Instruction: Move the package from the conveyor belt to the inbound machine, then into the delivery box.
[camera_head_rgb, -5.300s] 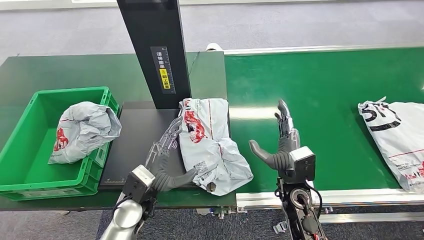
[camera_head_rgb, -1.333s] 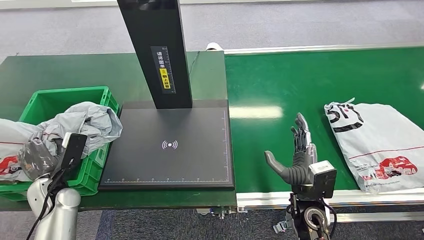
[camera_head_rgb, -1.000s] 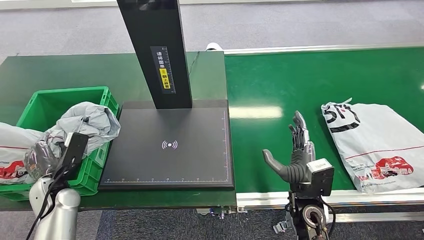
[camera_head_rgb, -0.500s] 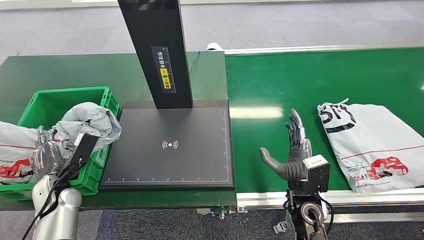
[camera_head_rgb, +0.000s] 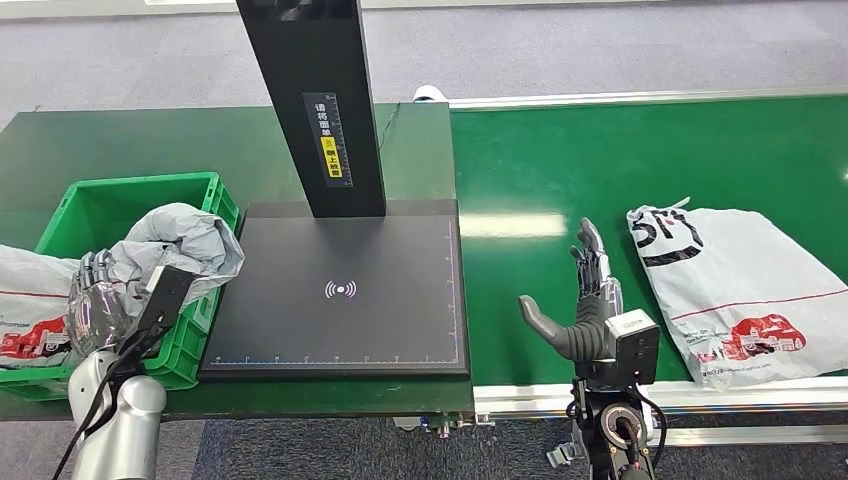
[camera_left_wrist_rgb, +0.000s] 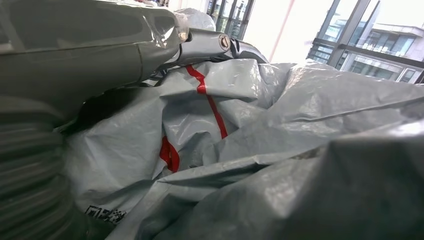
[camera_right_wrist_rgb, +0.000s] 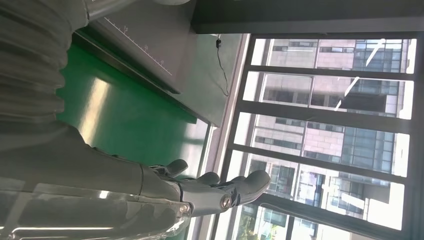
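the left hand (camera_head_rgb: 95, 312) is over the middle of the near part of the green delivery box (camera_head_rgb: 120, 196). its fingers are spread and lie on a grey package (camera_head_rgb: 28, 310) with red print. this package sits at the left side of the box and hangs over its left edge. i cannot tell if the hand is holding the package or just touching it. in the left wrist view the thumb (camera_left_wrist_rgb: 150, 35) lies over the crinkled grey plastic (camera_left_wrist_rgb: 240, 125). a second crumpled grey package (camera_head_rgb: 185, 240) lies in the box too, at the side next to the inbound machine (camera_head_rgb: 340, 290).

the inbound machine is a flat black pad with a tall black post (camera_head_rgb: 315, 100). it sits on the dark bench (camera_head_rgb: 120, 140), right of the box.

the right hand (camera_head_rgb: 585, 310) is over the green conveyor belt (camera_head_rgb: 640, 150), just right of the machine. it is wide, with fingers up and thumb out to the side, and holds nothing. a grey package with black and red print (camera_head_rgb: 735, 280) lies flat on the belt, near the right hand but not touching it.
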